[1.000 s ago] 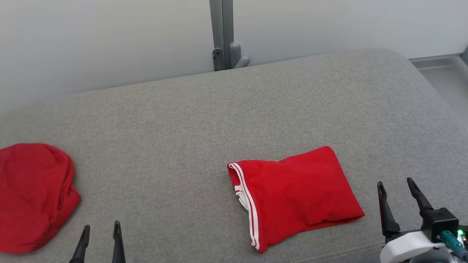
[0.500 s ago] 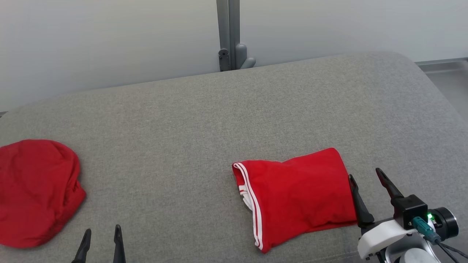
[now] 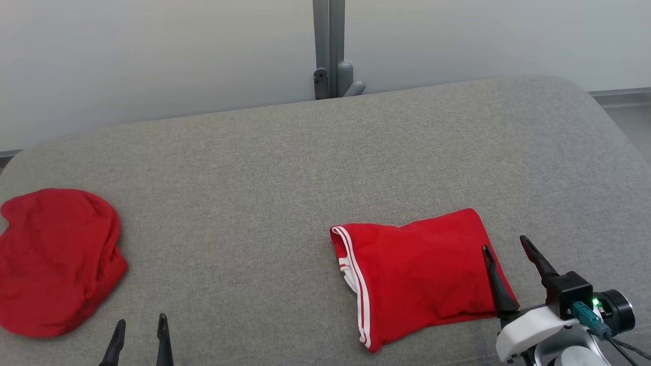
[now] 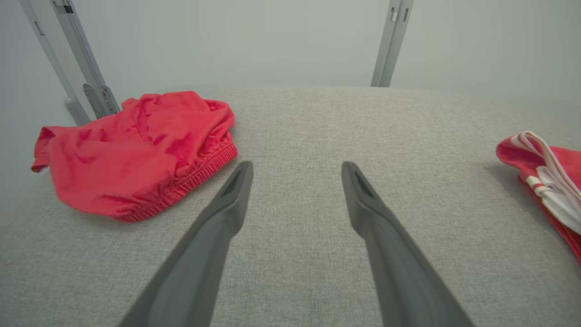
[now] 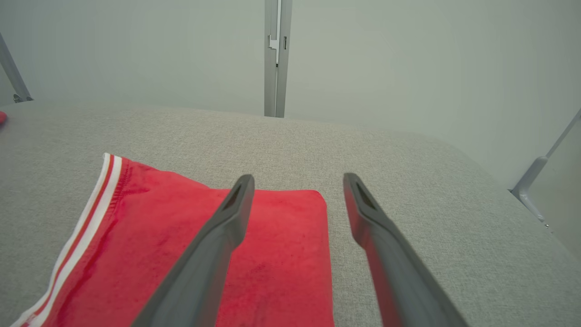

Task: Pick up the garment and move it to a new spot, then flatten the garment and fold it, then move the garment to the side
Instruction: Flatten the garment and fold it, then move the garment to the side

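Note:
A folded red garment (image 3: 422, 274) with white-striped trim lies right of centre on the grey padded surface (image 3: 285, 162). My right gripper (image 3: 505, 244) is open at the garment's right edge, its left finger over the cloth and its right finger over bare surface. In the right wrist view that gripper (image 5: 298, 178) straddles the same edge of the garment (image 5: 281, 263), with nothing clamped between its fingers. My left gripper (image 3: 141, 321) stands open at the lower left over bare surface. In the left wrist view the left gripper (image 4: 297, 165) is empty, with the garment (image 4: 544, 181) far to its right.
A second red garment (image 3: 56, 262), crumpled and with an elastic hem, lies at the far left, beside my left gripper (image 4: 136, 150). A grey post (image 3: 330, 51) rises behind the surface's back edge. The surface rounds off and drops away at the right (image 3: 625, 152).
My right gripper has moved left from bare surface to the folded garment's right edge. The head camera has shifted slightly. The left gripper and both garments lie as before.

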### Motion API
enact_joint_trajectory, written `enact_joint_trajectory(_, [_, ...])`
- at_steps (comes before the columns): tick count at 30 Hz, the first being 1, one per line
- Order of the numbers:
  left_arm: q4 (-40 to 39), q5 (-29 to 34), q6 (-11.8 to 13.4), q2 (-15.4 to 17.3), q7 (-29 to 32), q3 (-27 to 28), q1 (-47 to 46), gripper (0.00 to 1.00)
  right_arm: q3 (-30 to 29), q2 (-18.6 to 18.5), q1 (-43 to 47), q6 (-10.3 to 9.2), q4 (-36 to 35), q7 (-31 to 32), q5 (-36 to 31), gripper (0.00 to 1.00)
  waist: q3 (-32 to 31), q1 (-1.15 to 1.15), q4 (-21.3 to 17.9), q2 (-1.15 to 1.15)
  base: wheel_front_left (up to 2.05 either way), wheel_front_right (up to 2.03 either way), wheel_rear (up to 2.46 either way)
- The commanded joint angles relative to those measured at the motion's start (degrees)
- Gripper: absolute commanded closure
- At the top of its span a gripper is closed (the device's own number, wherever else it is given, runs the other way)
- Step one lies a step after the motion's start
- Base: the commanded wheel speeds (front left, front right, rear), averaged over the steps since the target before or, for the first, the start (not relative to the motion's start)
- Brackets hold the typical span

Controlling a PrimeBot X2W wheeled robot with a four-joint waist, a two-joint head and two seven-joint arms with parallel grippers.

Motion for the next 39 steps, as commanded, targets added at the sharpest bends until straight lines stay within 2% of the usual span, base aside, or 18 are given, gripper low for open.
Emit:
enact_joint_trajectory(1, [-0.2,0.2,-0.1,0.0,-0.2,0.1,-0.1,0.0,0.0,-0.2,-0.1,-0.04,0.2,-0.2,0.2,0.0,0.0,0.0,0.0,0.62,0.0,0.0,0.0])
enact_joint_trajectory(8, [-0.2,0.4,0.1,0.0,-0.2,0.4,0.2,0.0,0.4,0.0,-0.5,-0.04,-0.1,-0.2,0.5,0.0,0.1,0.0,0.1,0.62,0.0,0.0,0.0])
enact_joint_trajectory(12, [-0.4,0.6,0.4,0.0,-0.2,0.8,0.1,0.0,0.9,0.1,-0.9,-0.04,0.8,-0.2,4.2,0.0,0.2,0.0,0.2,0.62,0.0,0.0,0.0])
enact_joint_trajectory(14, [-0.6,0.7,0.3,0.0,-0.2,0.9,0.0,0.0,2.0,-1.0,-1.5,-0.04,3.2,-0.1,6.8,0.0,0.4,0.0,0.3,0.62,0.0,0.0,0.0])
enact_joint_trajectory(21, [-0.7,1.5,0.0,0.0,-0.2,0.9,-0.7,0.0,6.6,-6.5,-9.0,-0.03,8.3,16.4,18.1,0.0,3.0,0.0,-0.1,0.62,0.0,0.0,0.0])
enact_joint_trajectory(24, [-0.7,1.9,-0.4,0.0,-0.2,0.6,-2.1,0.0,7.8,-8.9,-11.6,-0.06,9.7,21.9,20.7,0.0,4.7,0.0,0.4,0.62,0.0,0.0,0.0])
enact_joint_trajectory(28, [-0.5,2.3,-0.5,0.0,-0.2,0.8,-3.3,0.0,6.6,-9.7,-13.7,-0.04,12.0,24.9,21.8,0.0,6.8,0.0,1.2,0.62,0.0,0.0,0.0])
enact_joint_trajectory(31, [-0.7,2.5,-0.7,0.0,-0.2,1.2,-4.3,0.0,6.2,-8.8,-15.3,-0.04,13.5,25.7,23.0,0.0,8.7,0.0,1.4,0.62,0.0,0.0,0.0])
enact_joint_trajectory(37, [-0.5,3.0,-1.0,0.5,-0.2,0.8,-7.0,0.0,8.3,-8.0,-20.0,-0.04,19.4,27.6,25.7,0.0,12.5,0.0,1.9,0.62,0.0,0.0,0.0])
enact_joint_trajectory(38, [-0.6,2.9,-1.1,0.6,-0.2,0.8,-7.4,0.0,8.3,-7.9,-20.6,-0.04,20.1,27.7,26.5,0.81,12.9,0.0,2.0,0.62,0.0,0.0,0.0])
enact_joint_trajectory(39, [-0.5,2.9,-1.1,0.7,-0.2,0.8,-7.8,0.0,8.3,-7.9,-21.3,-0.04,20.6,27.4,27.2,1.0,13.2,0.0,2.0,0.62,0.0,0.0,0.0])
